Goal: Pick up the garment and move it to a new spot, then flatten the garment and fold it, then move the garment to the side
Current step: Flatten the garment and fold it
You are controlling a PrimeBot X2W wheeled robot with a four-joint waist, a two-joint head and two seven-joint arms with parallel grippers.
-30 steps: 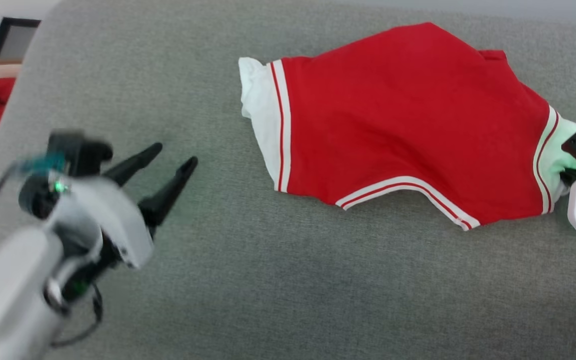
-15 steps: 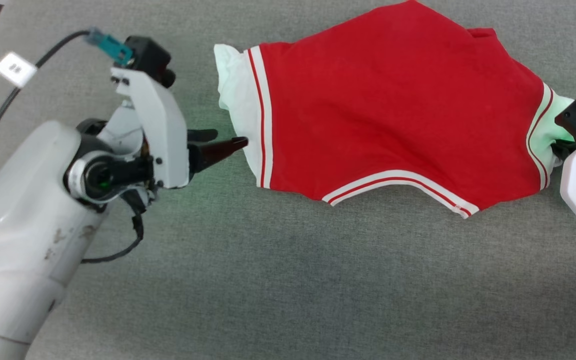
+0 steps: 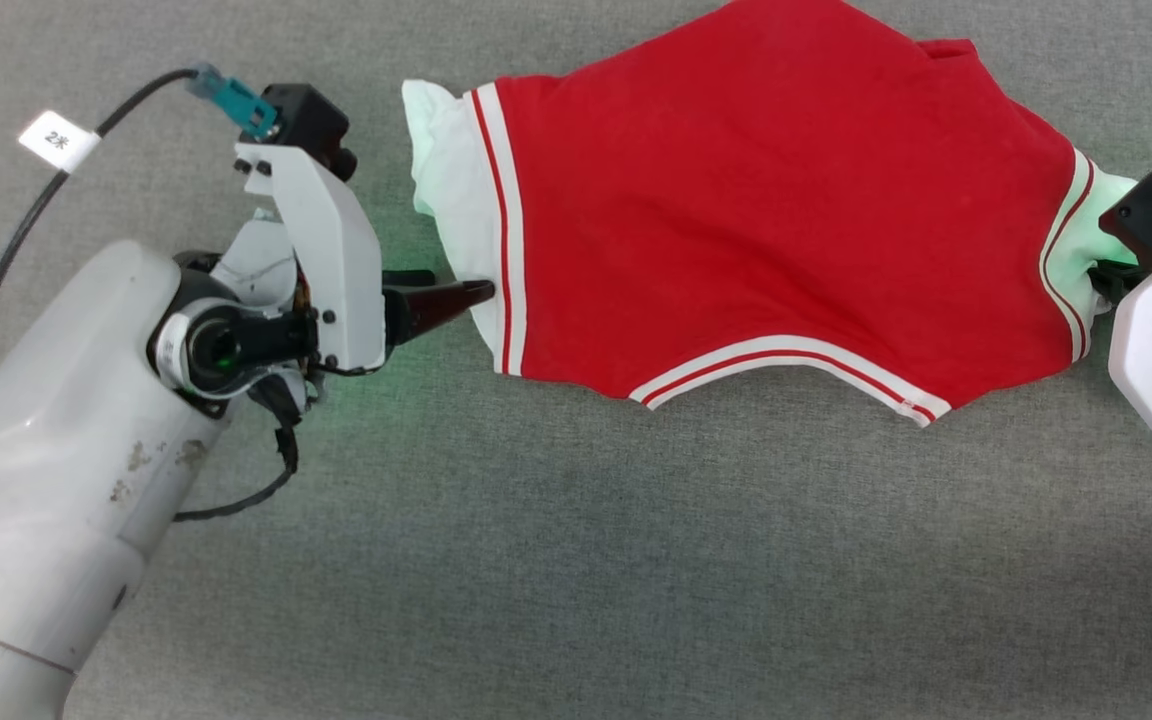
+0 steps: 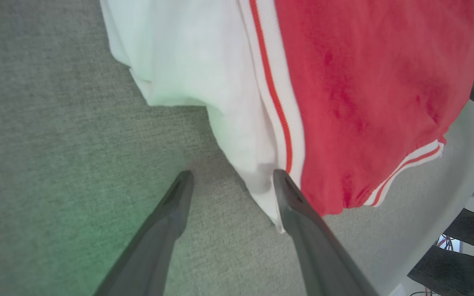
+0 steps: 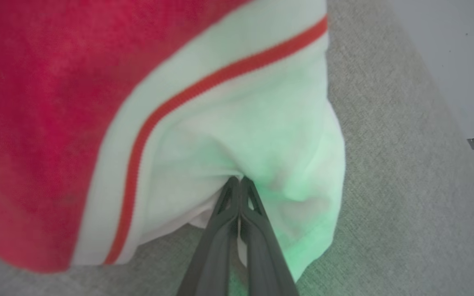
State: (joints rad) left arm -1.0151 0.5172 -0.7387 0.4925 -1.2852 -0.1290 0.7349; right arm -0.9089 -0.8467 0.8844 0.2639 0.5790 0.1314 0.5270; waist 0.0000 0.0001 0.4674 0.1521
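I'm seeing the garment (image 3: 766,200) lying stretched across the grey tabletop (image 3: 536,560): red body, white sleeves, striped trim. My right fingers (image 5: 220,234) are pinching the 3 o'clock sleeve tight; my left fingers (image 4: 159,234) are gaping wide at the 9 o'clock sleeve's edge.

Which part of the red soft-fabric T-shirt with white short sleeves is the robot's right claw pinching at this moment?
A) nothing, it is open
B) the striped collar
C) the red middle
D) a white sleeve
D: in the right wrist view the right gripper has its jaws pressed together on bunched cloth of the white sleeve of the red soft-fabric T-shirt.
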